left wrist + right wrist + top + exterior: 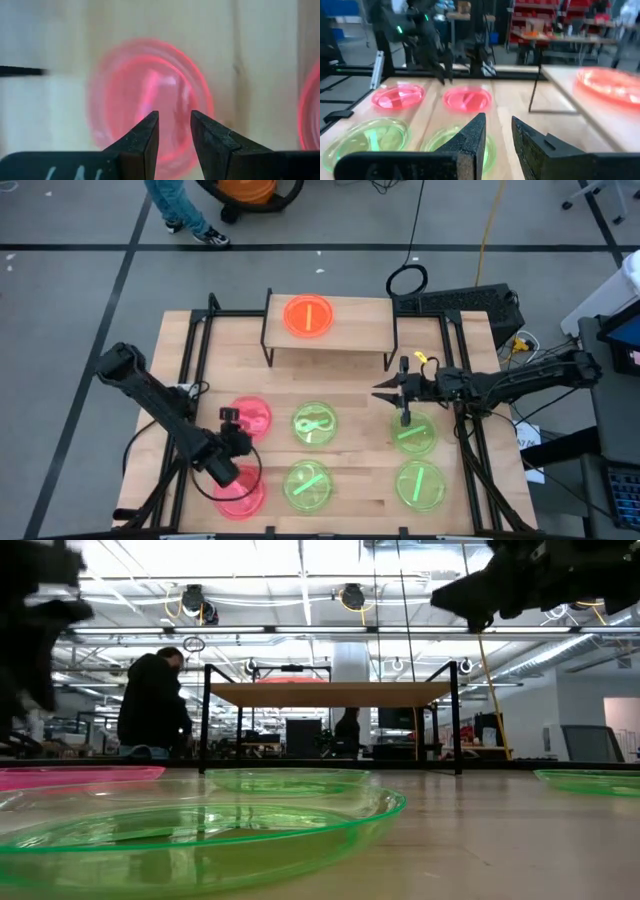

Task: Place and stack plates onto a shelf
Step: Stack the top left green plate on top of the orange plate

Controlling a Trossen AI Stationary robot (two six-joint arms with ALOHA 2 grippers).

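1. The left gripper [228, 470] hung over the pink plate [240, 491] at the near left corner of the table [350, 390]. Its fingers [145, 137] had a small gap and pinched nothing
2. The right gripper [385, 392] hung above the table, near the shelf [360, 325]. Its fingers [472, 137] were a little apart and held nothing
3. An orange plate [308, 316] lay on the shelf
4. Another pink plate [250, 418] and four green plates [317, 425] lay on the table
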